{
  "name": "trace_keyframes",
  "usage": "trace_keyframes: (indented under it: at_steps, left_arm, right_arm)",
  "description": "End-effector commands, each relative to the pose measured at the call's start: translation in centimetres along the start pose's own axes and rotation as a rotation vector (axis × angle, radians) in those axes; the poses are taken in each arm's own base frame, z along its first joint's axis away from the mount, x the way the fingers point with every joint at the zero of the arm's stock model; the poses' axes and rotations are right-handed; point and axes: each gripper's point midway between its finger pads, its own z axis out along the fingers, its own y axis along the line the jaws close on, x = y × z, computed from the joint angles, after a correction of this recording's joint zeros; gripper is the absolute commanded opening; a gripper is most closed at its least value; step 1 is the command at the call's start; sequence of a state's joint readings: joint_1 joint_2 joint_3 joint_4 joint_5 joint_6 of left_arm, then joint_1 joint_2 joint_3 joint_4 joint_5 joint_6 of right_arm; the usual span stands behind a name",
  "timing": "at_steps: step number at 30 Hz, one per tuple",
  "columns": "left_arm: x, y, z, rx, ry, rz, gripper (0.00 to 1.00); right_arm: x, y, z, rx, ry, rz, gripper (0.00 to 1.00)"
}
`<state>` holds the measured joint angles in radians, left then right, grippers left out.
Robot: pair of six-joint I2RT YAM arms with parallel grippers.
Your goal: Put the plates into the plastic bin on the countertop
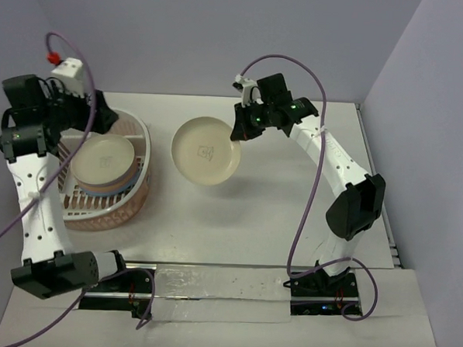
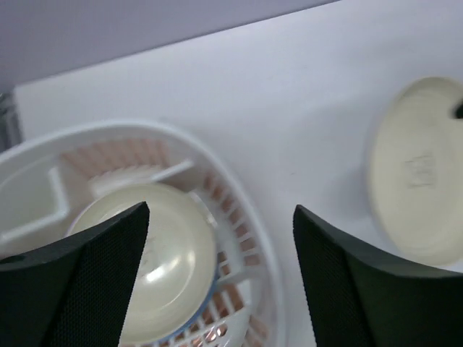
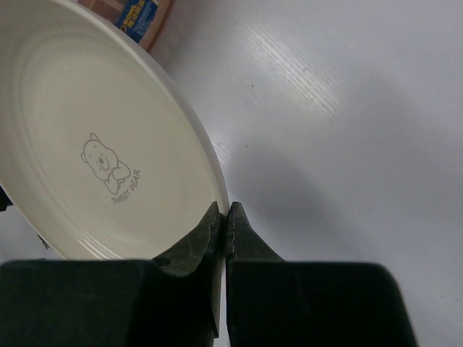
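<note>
Pinching the rim of 1 cream plate [image 3: 108, 144], the right gripper [image 3: 224, 217] was clamped tight on it. The plate sat over the counter [image 1: 276, 215], just right of the bin [image 1: 137, 192]. The left gripper [image 2: 219, 213] hung spread wide above the bin, where a stack [image 1: 101, 163] lay, cream on top, blue beneath.

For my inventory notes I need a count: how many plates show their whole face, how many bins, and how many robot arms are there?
plates with whole face showing: 2 (held cream plate, top cream plate of the stack)
plastic bin: 1
robot arms: 2 (left arm, right arm)
Total: 5
Plates under the stack's top are mostly hidden, so they are not counted.
</note>
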<state>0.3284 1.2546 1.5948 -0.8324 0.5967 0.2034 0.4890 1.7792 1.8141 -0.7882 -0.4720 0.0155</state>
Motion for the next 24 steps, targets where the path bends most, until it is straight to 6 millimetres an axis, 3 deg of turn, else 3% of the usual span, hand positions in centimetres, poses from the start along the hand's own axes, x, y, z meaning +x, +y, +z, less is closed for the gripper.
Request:
trace_keyframes:
  at_steps: [1, 7, 12, 16, 24]
  left_arm:
    - [2.3, -8.2, 0.6, 0.219, 0.061, 0.036, 0.84]
    - [5.1, -13.0, 1.7, 0.354, 0.156, 0.089, 0.79]
    - [7.1, -15.5, 3.1, 0.381, 0.228, 0.134, 0.74]
    - [8.4, -15.9, 4.4, 0.356, 0.273, 0.143, 0.68]
    - [9.8, -14.7, 6.6, 0.26, 0.332, 0.122, 0.55]
  right_arm:
    - [-1.2, 2.0, 0.2, 0.008, -0.012, -0.03, 0.0]
    - [-0.5, 3.4, 1.2, -0.001, 0.019, -0.062, 0.0]
    - [-0.5, 4.1, 1.2, -0.01, 0.017, -0.072, 0.0]
    - [-0.7, 4.6, 0.9, -0.019, 0.011, -0.08, 0.0]
    - [-0.7, 5.2, 0.4, -0.032, 0.001, -0.091, 0.0]
